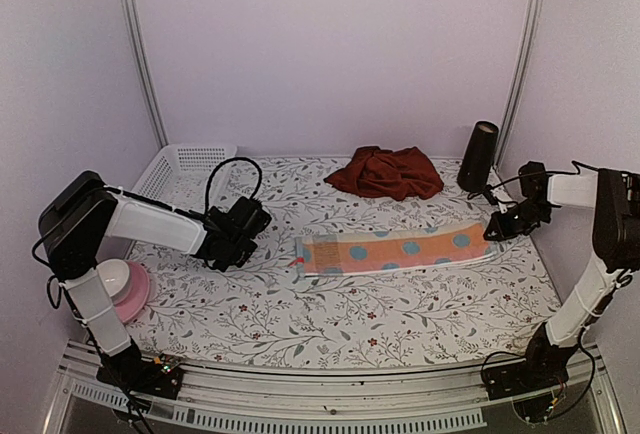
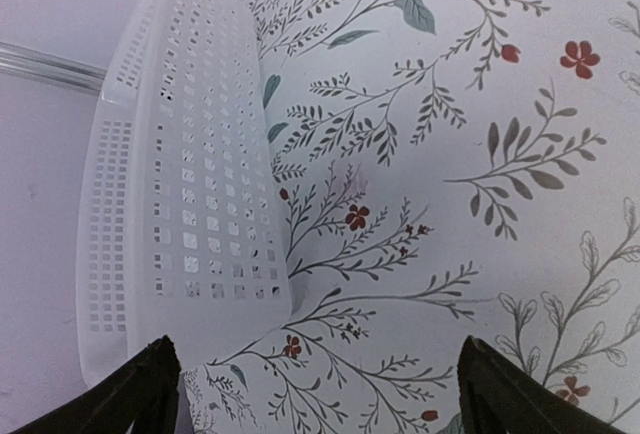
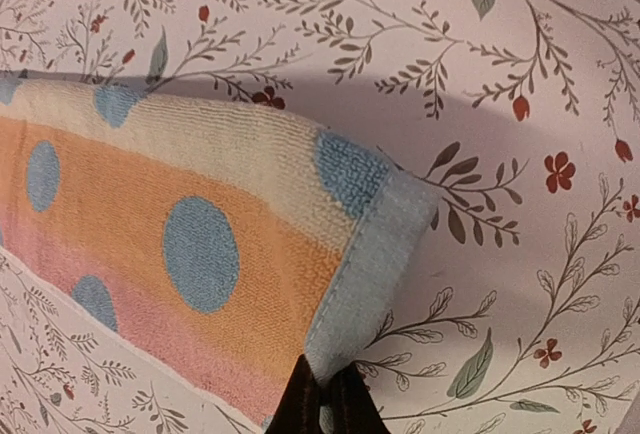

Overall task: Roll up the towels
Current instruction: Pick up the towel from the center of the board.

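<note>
No readable text, label, brand or number in any view. Small red tag (image 1: pixel 294 261) at end of pastel towel (image 1: pixel 395 250): too small to read. Desk (image 1: pixel 300 324) cover: floral print only.

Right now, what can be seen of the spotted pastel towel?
The pastel towel is soft looped terry, laid out as a long strip: orange, cream and pink bands with light blue dots, a light blue hem, a small red tag at its left end. It lies flat on the floral tablecloth; the right jaws are shut on its right end's hem.
</note>
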Controlling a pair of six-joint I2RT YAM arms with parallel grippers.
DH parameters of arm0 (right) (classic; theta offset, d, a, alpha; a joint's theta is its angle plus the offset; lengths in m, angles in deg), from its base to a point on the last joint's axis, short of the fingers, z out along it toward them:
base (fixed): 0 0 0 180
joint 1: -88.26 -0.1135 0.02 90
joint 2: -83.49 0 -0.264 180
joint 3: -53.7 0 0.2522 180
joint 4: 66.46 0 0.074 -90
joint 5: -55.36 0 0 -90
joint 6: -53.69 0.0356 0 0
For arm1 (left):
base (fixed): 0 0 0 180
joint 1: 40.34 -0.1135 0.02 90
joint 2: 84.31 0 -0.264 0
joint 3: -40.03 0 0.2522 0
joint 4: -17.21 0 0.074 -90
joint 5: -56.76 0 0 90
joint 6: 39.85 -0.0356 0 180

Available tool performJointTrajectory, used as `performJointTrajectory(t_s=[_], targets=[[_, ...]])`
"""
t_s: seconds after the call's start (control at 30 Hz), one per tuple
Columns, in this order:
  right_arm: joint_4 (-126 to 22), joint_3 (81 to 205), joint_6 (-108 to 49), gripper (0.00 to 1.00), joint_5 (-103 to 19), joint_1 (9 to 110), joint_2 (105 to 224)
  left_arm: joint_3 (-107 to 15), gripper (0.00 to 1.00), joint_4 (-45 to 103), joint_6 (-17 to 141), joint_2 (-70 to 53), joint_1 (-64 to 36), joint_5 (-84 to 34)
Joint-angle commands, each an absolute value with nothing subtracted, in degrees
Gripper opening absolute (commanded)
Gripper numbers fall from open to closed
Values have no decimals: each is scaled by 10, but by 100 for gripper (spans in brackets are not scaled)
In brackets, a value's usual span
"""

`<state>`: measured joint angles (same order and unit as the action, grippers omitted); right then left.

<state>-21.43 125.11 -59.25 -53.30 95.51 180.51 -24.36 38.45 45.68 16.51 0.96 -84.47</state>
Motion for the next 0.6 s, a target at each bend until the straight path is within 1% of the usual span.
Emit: performJointTrajectory(t_s=[0.0, 0.1, 0.3, 0.43, 0.57], targets=[[-172, 1286, -610, 2, -625, 960, 1770, -241, 97, 370, 461, 156, 14, -838], [-131, 1304, -633, 2, -695, 959, 1766, -242, 97, 370, 463, 157, 15, -834], [-106, 1309, -667, 2, -737, 940, 1775, -247, 97, 369, 466, 166, 15, -825], [-83, 1325, -680, 2, -776, 899, 1789, -251, 97, 374, 472, 166, 17, -819], [-58, 1361, -683, 2, -804, 853, 1807, -254, 97, 380, 487, 155, 19, -788]])
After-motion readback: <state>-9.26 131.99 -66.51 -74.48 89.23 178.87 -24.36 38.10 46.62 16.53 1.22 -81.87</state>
